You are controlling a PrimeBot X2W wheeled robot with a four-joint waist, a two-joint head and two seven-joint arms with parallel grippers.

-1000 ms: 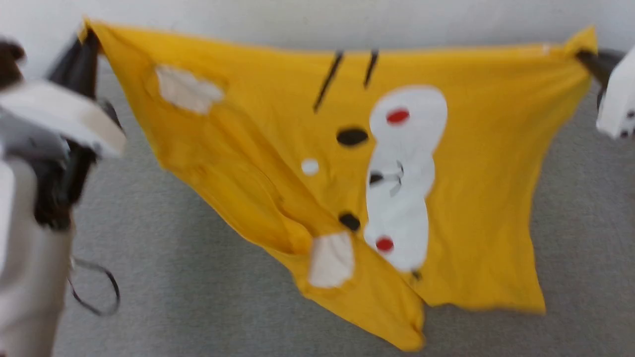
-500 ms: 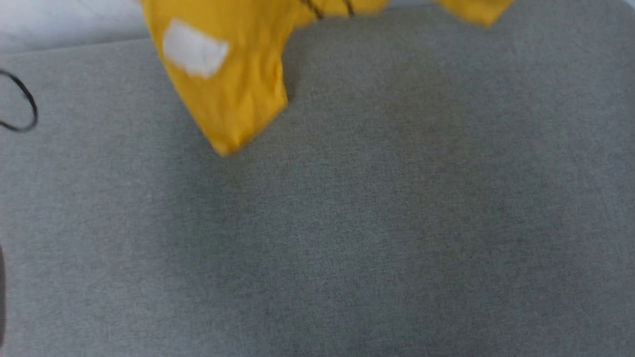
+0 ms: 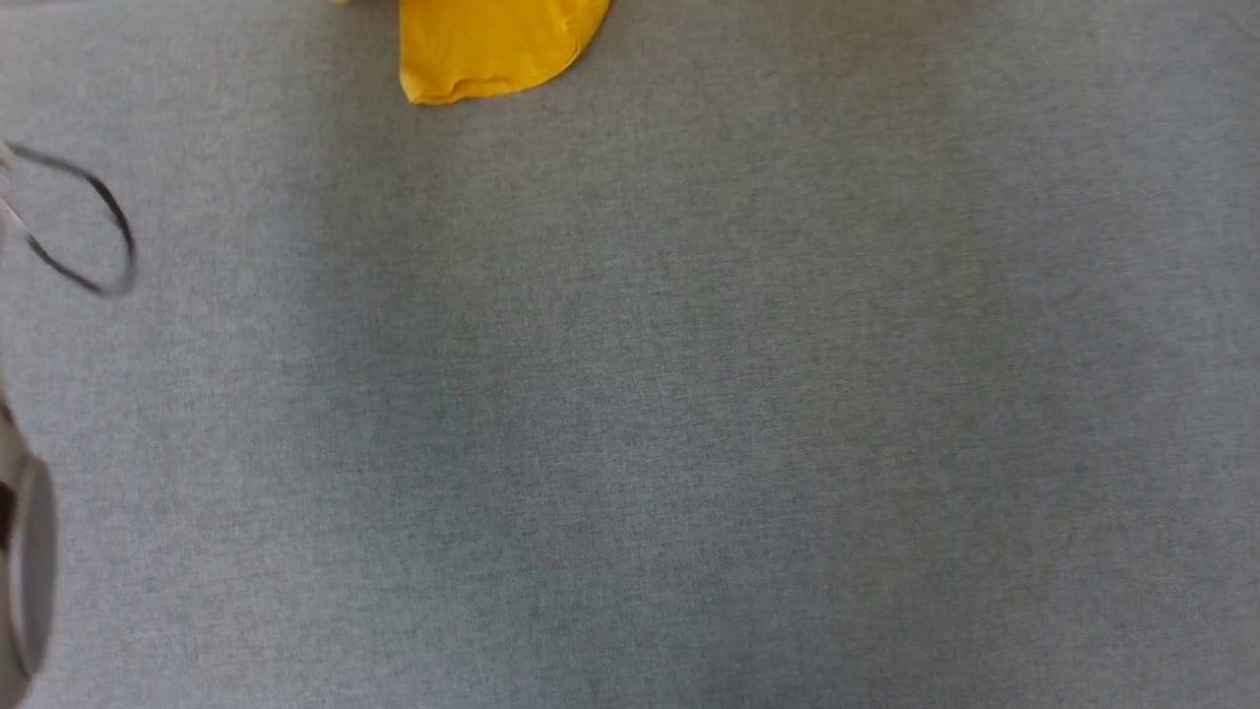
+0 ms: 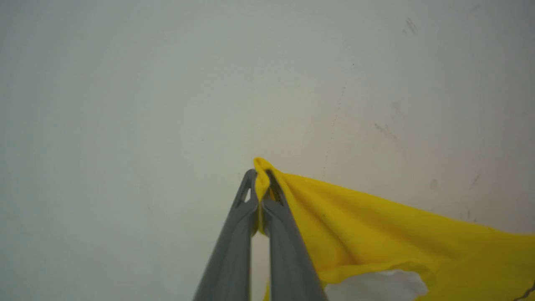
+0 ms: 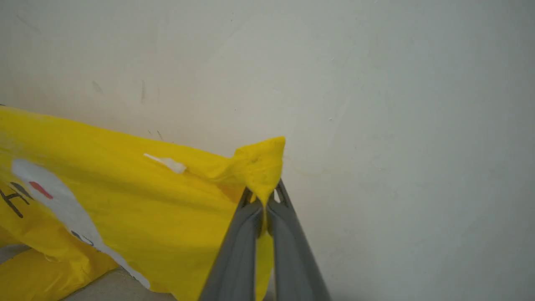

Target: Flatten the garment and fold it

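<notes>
Grey cloth surface (image 3: pixel 689 394) spreads under the head camera. A rounded yellow end of the shirt (image 3: pixel 487 49) shows at its top edge, and a black cable (image 3: pixel 128 251) loops at the left.

From the left wrist, against a pale wall (image 4: pixel 125 83), the left claw (image 4: pixel 261 175) is clamped on a pinched shirt corner. The cloth runs off right, with a white patch (image 4: pixel 376 286) low down.

From the right wrist, the right claw (image 5: pixel 264 194) is clamped on another bunched corner. The shirt stretches away left, showing a white patch with a red dot.
</notes>
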